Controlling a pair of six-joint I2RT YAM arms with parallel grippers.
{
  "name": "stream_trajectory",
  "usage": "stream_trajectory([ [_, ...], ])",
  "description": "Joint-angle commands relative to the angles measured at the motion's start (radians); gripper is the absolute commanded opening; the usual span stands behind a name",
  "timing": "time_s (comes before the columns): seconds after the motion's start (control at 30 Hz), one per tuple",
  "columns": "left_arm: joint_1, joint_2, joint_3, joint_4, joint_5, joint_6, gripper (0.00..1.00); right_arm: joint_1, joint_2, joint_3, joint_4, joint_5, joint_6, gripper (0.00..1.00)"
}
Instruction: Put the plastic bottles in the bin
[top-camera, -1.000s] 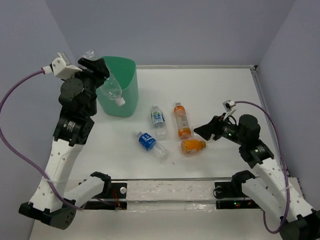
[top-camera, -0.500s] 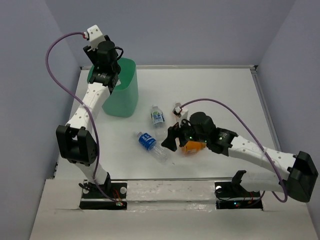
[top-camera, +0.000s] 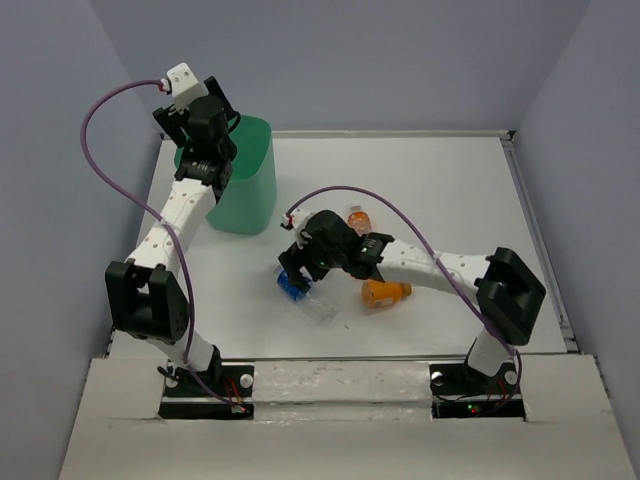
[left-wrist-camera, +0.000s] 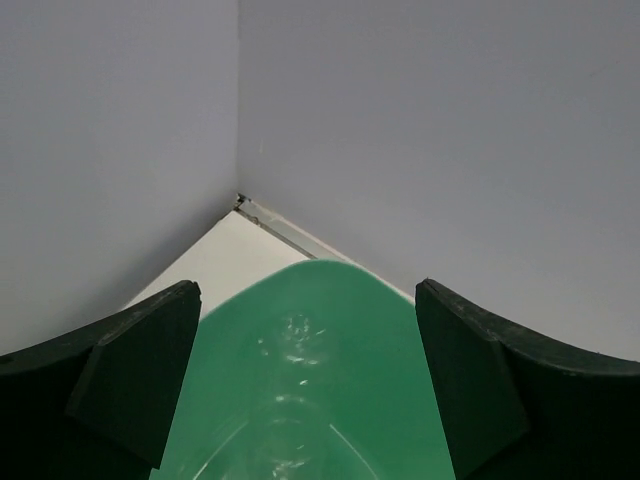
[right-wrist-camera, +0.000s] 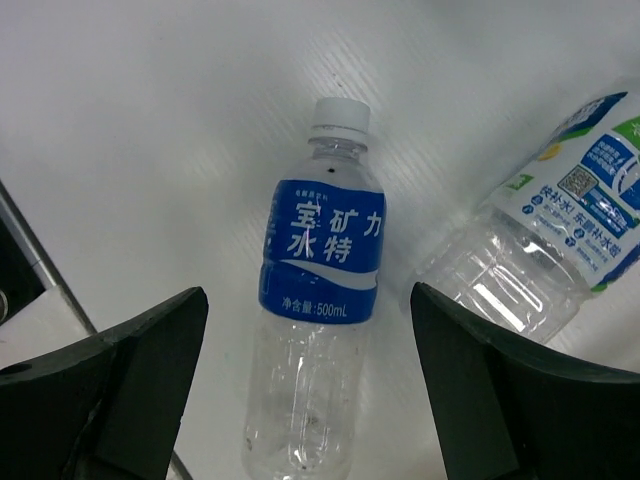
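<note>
Bottles (top-camera: 385, 291) right of bin (top-camera: 255, 195); on table (top-camera: 450, 190)

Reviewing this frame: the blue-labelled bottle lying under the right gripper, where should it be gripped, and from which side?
Grip the blue-labelled bottle across its labelled mid-body, coming straight down from above. It lies flat on the table, so only its rounded sides are free. The right gripper hangs open above it, one finger on either side of its long axis. The neighbouring bottle lies apart, probably leaving room.

Bare table (right-wrist-camera: 150, 150) running open along one flank of the blue-label bottle (right-wrist-camera: 318, 300) and past its cap, second clear bottle (right-wrist-camera: 540, 240) crowding its other flank, orange bottle (top-camera: 385, 292) lying nearby.
</note>
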Motion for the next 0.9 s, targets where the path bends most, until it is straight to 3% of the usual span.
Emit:
stream_trajectory([
  [0.0, -0.003, -0.148, -0.024, 0.032, 0.017, -0.078, 0.99, 0.033, 0.097, 0.145, -0.068, 0.072, -0.078, 0.88],
  [0.3, -0.025, -0.490, -0.183, -0.192, 0.311, -0.276, 0.99, 0.073, 0.304, 0.291, -0.162, 0.158, -0.080, 0.81],
  [0.53, -0.025, -0.736, -0.312, -0.422, 0.472, -0.275, 0.99, 0.104, 0.433, 0.367, -0.203, 0.165, -0.062, 0.81],
  [0.63, -0.023, -0.808, -0.340, -0.528, 0.506, -0.263, 0.99, 0.115, 0.439, 0.407, -0.209, 0.179, -0.051, 0.69],
  [0.77, -0.025, -0.901, -0.367, -0.624, 0.535, -0.273, 0.99, 0.124, 0.354, 0.420, -0.203, 0.188, -0.013, 0.44],
  [0.87, -0.025, -0.952, -0.374, -0.668, 0.514, -0.276, 0.99, 0.124, 0.220, 0.427, -0.161, 0.184, 0.010, 0.41],
])
